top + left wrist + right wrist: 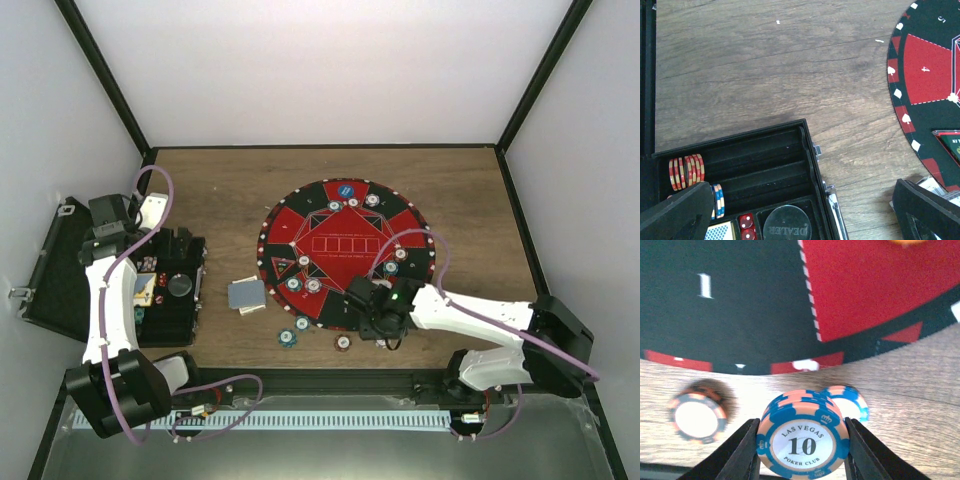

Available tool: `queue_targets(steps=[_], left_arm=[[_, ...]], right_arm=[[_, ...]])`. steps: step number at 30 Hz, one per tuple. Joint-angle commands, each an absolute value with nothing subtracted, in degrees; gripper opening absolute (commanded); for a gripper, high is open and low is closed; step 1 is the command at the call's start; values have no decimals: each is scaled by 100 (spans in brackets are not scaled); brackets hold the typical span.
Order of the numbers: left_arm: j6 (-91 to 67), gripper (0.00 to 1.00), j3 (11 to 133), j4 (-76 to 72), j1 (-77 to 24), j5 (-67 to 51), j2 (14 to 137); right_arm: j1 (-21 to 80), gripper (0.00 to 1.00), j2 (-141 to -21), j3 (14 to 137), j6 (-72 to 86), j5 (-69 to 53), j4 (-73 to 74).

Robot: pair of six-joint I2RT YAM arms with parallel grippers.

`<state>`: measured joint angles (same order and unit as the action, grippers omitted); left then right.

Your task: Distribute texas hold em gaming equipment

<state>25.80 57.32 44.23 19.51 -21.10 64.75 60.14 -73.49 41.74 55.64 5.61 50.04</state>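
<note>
The round red-and-black mat (290,230) sits mid-tabletop with loose chips (313,285) dotted over it. The open black case (170,310) is over by the left edge, with a few chip stacks (686,171) and red dice (746,226) inside. A small pile of cards (245,294) lies between the case and the mat.

The left pincer (801,190) hangs over the case's right rim, jaws spread wide, nothing in them. The right pincer (803,437) is down just off the mat's near edge, closed in on a blue-and-orange "10" chip (801,446), fingers touching both sides. A second blue chip (852,399) sits right behind it and a brown chip (696,417) lies off to one side, both clear of the fingers.
</note>
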Motion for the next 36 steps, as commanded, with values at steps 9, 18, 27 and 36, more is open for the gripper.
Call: queue_targets(steps=[9, 18, 27, 36], left_arm=[[2766, 100, 5766, 4418, 1962, -2140, 6442], [2879, 100, 5748, 4455, 1960, -2119, 6427], [3028, 100, 5724, 4457, 1961, -2163, 6506], [3134, 100, 5606, 4417, 1956, -2140, 6537]], right_arm=[[4372, 29, -7422, 5595, 3988, 894, 5075], [1992, 26, -8626, 6330, 2706, 698, 4100], [1007, 25, -10226, 6963, 2357, 507, 3503], [923, 25, -11211, 7544, 2306, 595, 3515]])
